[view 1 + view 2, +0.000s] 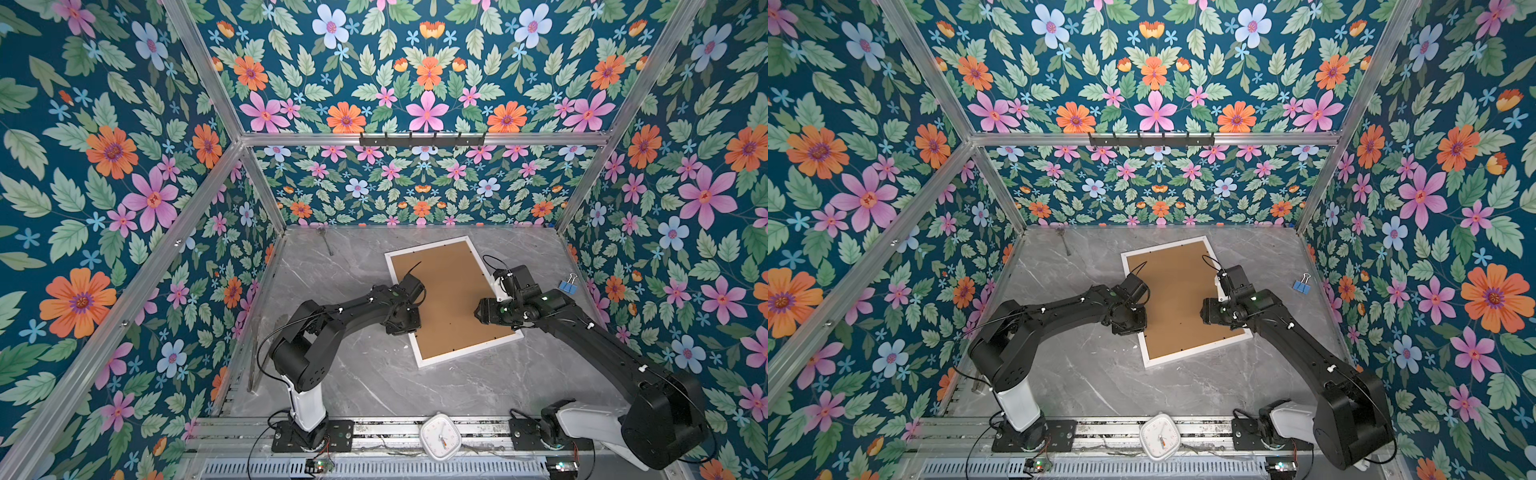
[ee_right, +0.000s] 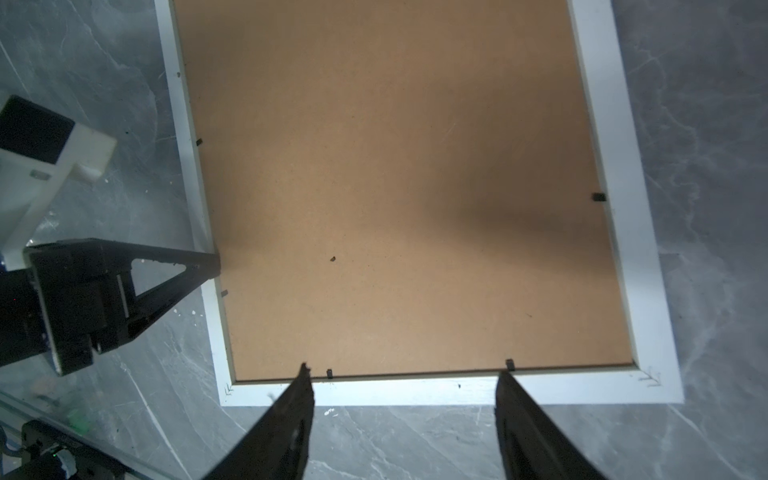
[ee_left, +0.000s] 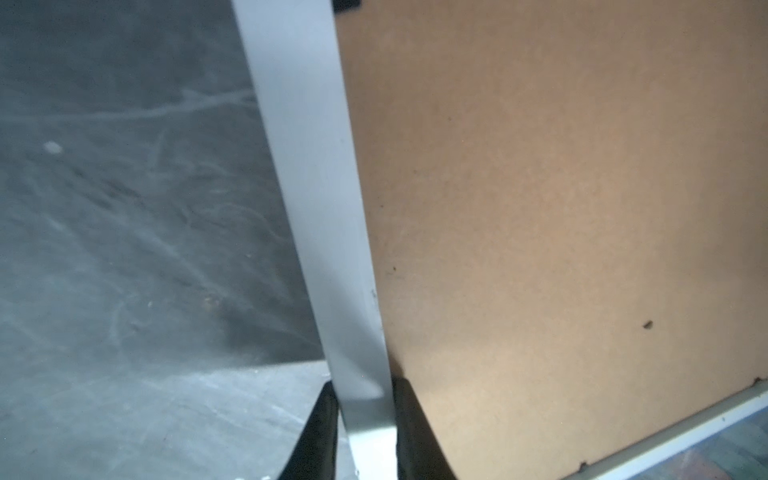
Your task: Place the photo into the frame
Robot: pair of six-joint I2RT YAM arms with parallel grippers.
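Observation:
The white frame (image 1: 469,351) lies face down on the grey marble table (image 1: 374,386), turned a little off square. A plain brown backing board (image 1: 449,299) fills it, held by small black tabs (image 2: 598,197). The photo is hidden. My left gripper (image 3: 365,384) is shut on the frame's left long border (image 3: 316,187), close to the near left corner, with one finger on the board side and one on the table side; it also shows in the right wrist view (image 2: 210,270). My right gripper (image 2: 405,370) hangs open above the frame's near short border (image 2: 415,392) and holds nothing.
A blue binder clip (image 1: 566,286) lies by the right wall. A white clock (image 1: 440,436) rests on the front rail between the arm bases. A thin metal utensil (image 1: 326,241) lies at the back left. Floral walls close in three sides.

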